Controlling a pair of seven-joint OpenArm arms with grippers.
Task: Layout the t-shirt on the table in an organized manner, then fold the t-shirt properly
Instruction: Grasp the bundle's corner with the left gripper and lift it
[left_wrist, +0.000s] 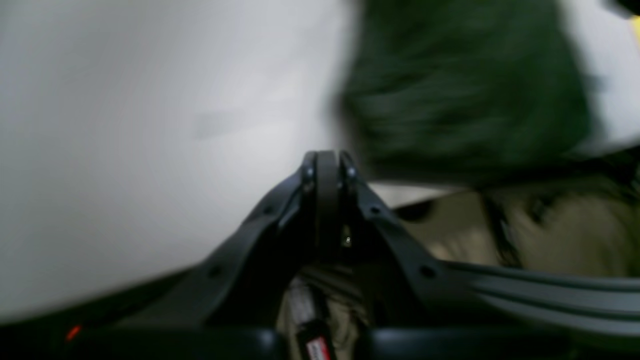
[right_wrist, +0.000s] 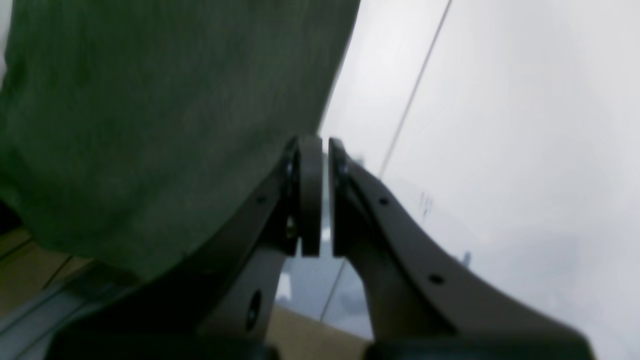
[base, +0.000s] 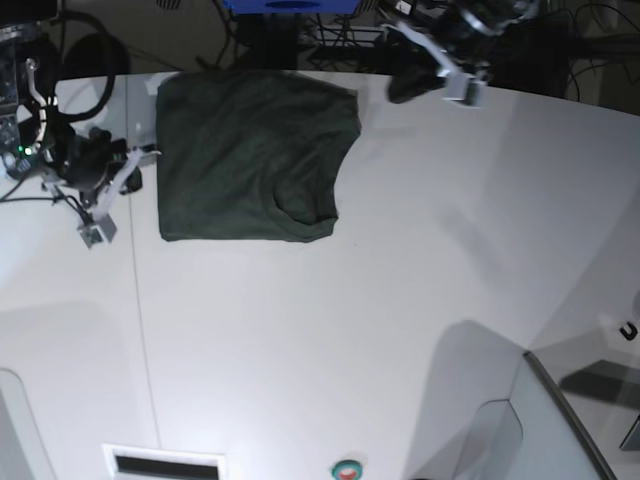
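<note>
Both pincers pressed together, empty; folded t-shirt (base: 250, 160) whole only from above.

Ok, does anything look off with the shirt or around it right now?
The dark green t-shirt lies folded in a compact block on the white table, but not cleanly: its right edge is stepped, with a rounded flap sticking out at the lower right corner. Both hands are clear of it. Nothing spilled or damaged.

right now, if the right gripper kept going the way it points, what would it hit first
Probably bare table. The right gripper, shut and holding nothing, points just past the t-shirt's edge, along the seam. Depth is unclear, so it may graze that edge.
</note>
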